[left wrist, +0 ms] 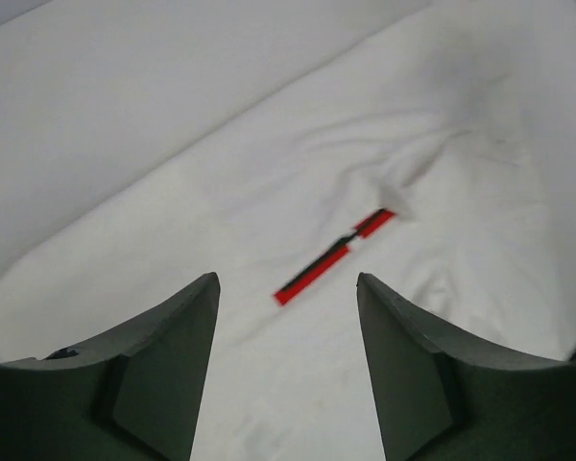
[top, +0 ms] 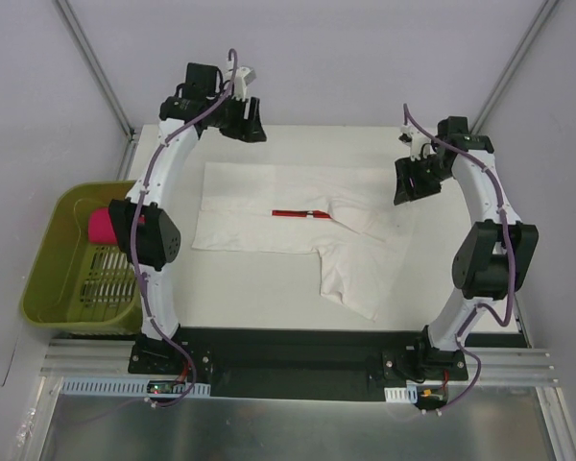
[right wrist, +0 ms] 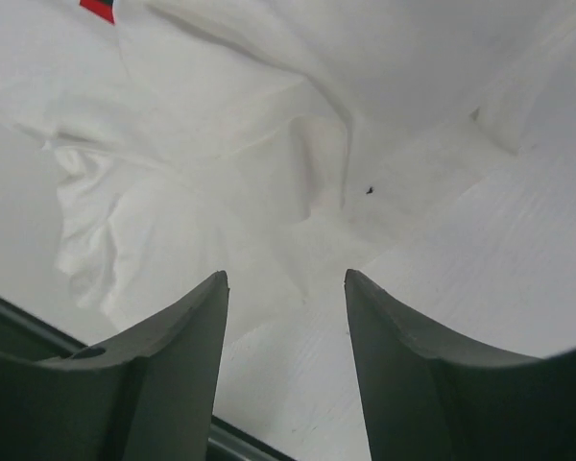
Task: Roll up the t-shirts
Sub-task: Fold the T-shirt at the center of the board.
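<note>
The white t-shirt point(top: 298, 235) lies folded lengthwise on the tabletop point(top: 259, 298), the pink roll point(top: 102, 227) already in the green basket point(top: 48, 288); left gripper point(top: 242, 117) and right gripper point(top: 415, 179) hover parted, empty: next, pinch one end and roll

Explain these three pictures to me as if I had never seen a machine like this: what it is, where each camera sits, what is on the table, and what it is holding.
These are two robot arms bolted at the table's near edge. The overhead view looks down from behind them. The left end effector and right end effector each have two fingers. The other two pictures come from cameras on the wrists, looking out between those dark fingers. On the white table lies a white t-shirt, partly folded, with a thin red strip of its print showing. One sleeve sticks out toward the arms. At the left, a green basket holds a pink rolled bundle. Both end effectors are open above the shirt and hold nothing.
</note>
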Tool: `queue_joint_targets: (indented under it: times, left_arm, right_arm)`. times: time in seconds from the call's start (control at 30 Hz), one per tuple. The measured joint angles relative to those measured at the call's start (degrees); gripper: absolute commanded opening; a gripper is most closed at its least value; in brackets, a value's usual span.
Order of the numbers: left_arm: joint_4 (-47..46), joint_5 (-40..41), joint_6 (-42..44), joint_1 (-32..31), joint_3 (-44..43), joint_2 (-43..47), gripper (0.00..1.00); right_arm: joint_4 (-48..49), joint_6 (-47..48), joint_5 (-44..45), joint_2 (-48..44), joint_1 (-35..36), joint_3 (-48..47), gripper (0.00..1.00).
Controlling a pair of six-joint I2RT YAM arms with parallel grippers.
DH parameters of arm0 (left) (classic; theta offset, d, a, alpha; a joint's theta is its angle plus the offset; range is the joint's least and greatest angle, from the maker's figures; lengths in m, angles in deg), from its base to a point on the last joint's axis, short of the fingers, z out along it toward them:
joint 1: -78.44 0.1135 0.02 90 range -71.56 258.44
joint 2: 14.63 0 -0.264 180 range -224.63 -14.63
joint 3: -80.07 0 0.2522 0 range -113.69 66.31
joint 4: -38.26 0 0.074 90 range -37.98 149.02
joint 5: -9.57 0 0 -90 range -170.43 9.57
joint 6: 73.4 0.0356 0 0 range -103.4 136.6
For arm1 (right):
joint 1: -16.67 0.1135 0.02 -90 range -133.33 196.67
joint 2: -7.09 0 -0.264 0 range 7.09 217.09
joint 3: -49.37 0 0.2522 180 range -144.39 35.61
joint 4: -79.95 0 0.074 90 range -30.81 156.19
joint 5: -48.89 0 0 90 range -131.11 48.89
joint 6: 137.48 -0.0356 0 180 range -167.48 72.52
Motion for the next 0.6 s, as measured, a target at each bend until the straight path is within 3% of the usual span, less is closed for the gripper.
queue_joint_targets:
  times: [0.2, 0.43, 0.6]
  left_arm:
    - [-3.67, -9.92, -11.52, -7.28, 6.6, 3.78, 0.59]
    - [-11.76, -11.5, -26.21, -16.61, 9.66, -9.75, 0.6]
    - [-15.17, -9.55, -34.25, -23.98, 7.74, -17.99, 0.54]
  right_arm:
    - [-0.9, -2.99, -2.64, 1.49, -3.67, 2.32, 0.56]
    - [-0.46, -4.0, -3.61, 2.8, -4.46, 0.79, 0.56]
    - [-0.39, -4.9, -4.57, 5.09, -5.7, 0.79, 0.56]
